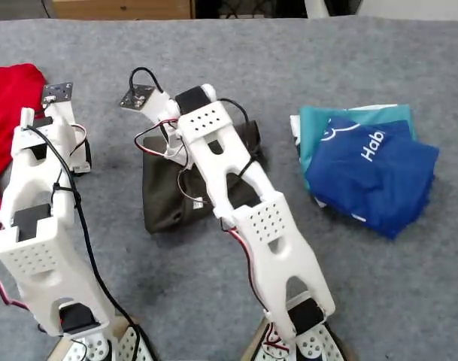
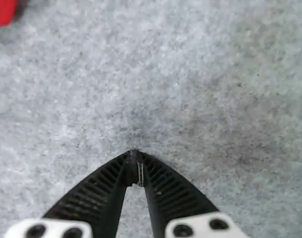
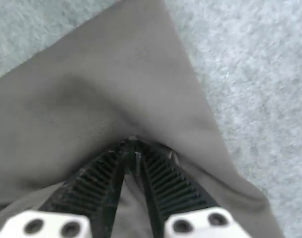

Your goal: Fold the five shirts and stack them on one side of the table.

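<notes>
A folded dark olive shirt lies mid-table under my right arm. My right gripper is shut, its tips pressed into that shirt, where the cloth puckers around them. At the table's left edge is a crumpled red shirt. My left arm stands beside it. The left gripper is shut on nothing over bare grey felt, and the red shirt shows a little way off. On the right, a folded blue shirt tops a stack with a teal shirt under it.
Grey felt covers the table, bare at the back and between the olive shirt and the stack. Wooden furniture stands beyond the far edge. Both arm bases sit at the near edge.
</notes>
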### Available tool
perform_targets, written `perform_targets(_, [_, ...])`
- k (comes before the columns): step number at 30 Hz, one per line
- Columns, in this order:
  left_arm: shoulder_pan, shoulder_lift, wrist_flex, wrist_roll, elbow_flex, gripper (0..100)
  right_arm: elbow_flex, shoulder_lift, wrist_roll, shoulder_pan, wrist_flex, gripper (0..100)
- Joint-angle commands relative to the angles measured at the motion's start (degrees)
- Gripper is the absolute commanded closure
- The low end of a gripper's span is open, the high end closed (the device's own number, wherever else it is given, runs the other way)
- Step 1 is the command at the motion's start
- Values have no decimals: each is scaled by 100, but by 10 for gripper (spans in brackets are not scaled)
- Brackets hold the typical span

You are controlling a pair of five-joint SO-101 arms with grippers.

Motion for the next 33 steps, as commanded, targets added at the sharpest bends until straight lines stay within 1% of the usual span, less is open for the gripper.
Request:
perform_targets(1, [-31,-70,-255,-26,4,971,-585,-4,-35,70,325,984])
perform_targets(5, [-31,-70,-255,-26,4,971,-743,31,-18,299,598,984])
perform_targets(8, [-31,-70,-255,-26,4,971,-549,4,-18,501,615,984])
perform_targets(11, [-31,-70,-255,-26,13,971,-286,-57,-35,554,624,984])
perform_targets(16, [-40,-70,-264,-26,13,971,488,-769,-26,589,615,984])
perform_targets(19, [-48,-70,-264,-26,13,971,1130,-1270,-9,730,615,984])
perform_targets(28, [-57,-70,-264,-18,13,971,3415,-2519,53,1556,580,985])
perform_targets(31, [-57,-70,-255,-18,13,971,3776,-3046,273,1767,519,985])
perform_targets(33, [-48,-70,-255,53,13,971,3758,-3371,308,1705,360,985])
